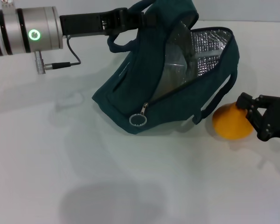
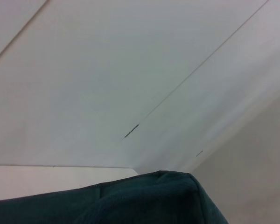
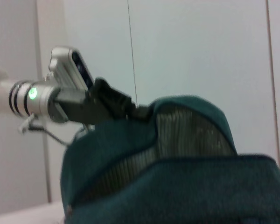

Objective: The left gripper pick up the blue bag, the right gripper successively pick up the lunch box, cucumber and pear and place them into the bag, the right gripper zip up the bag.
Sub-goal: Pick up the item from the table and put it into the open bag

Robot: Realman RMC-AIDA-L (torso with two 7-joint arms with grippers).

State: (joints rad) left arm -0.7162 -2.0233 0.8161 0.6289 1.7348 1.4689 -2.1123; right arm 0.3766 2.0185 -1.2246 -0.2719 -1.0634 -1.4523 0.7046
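My left gripper [image 1: 130, 19] is shut on the top edge of the blue bag [image 1: 130, 100] and holds it up, tilted, with its lower corner on the table. The bag's mouth gapes to the right and shows its silver lining [image 1: 200, 51]. The silver ring pull [image 1: 137, 120] hangs at the lower front. The pear [image 1: 229, 122] lies on the table just right of the bag. My right gripper [image 1: 253, 119] is at the pear's right side and touches it. The lunch box and the cucumber are out of view. The right wrist view shows the bag [image 3: 177, 186] and the left gripper [image 3: 130, 106]. The left wrist view shows mostly white wall, with a strip of bag fabric at the bottom.
The white table [image 1: 84, 177] spreads in front of and to the left of the bag. A loop handle [image 1: 219, 95] hangs between the bag and the pear. The left arm's silver wrist [image 1: 28, 32] and its cable [image 1: 67, 60] reach in from the upper left.
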